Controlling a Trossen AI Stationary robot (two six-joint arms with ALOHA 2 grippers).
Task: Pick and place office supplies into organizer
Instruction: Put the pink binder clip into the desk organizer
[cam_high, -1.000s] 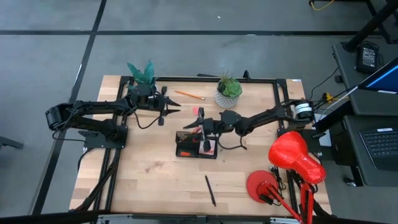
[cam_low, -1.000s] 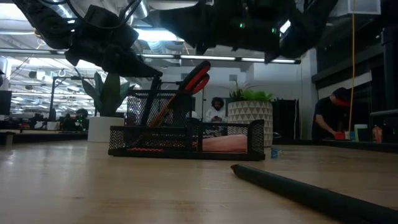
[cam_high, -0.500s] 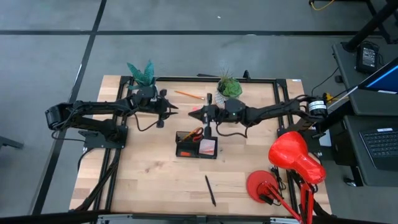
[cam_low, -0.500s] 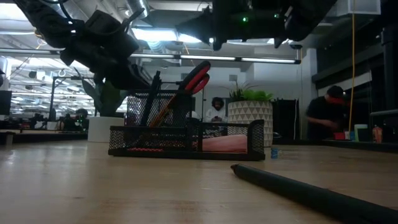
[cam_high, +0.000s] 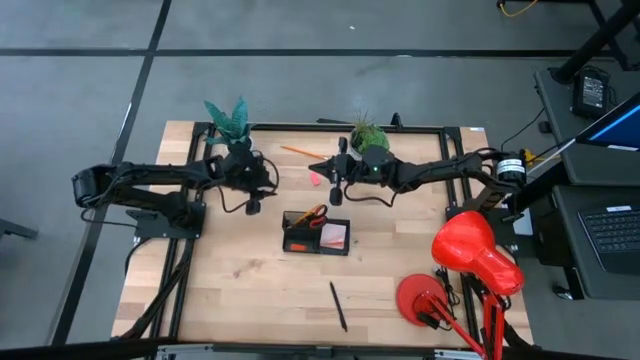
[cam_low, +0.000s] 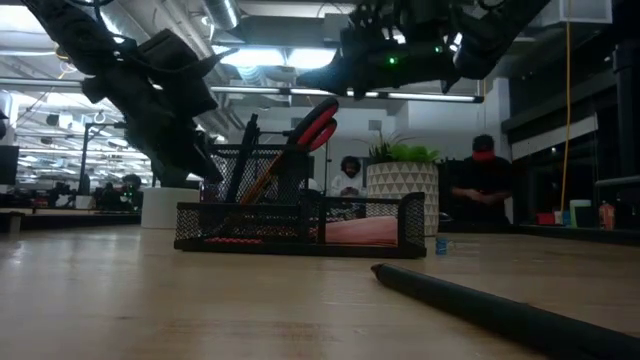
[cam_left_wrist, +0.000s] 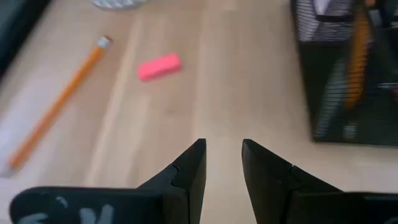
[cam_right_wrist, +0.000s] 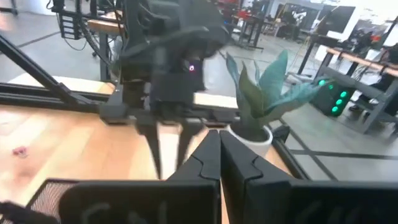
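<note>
Reaching for the pink eraser (cam_left_wrist: 158, 66) with my left claw (cam_left_wrist: 222, 163), jaws spread, empty. Eraser and orange pencil (cam_left_wrist: 57, 104) lie loose on the bench (cam_high: 240, 280) beside the organizer (cam_high: 316, 232). Right claw (cam_right_wrist: 219, 149) pressed together, empty. Next: descend, straddle the eraser, pinch.

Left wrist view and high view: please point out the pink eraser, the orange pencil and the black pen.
pink eraser (cam_left_wrist: 158, 66), left wrist view, middle of its top face.
orange pencil (cam_left_wrist: 62, 102), left wrist view, middle of its shaft.
black pen (cam_high: 339, 306), high view, middle of its barrel.
</note>
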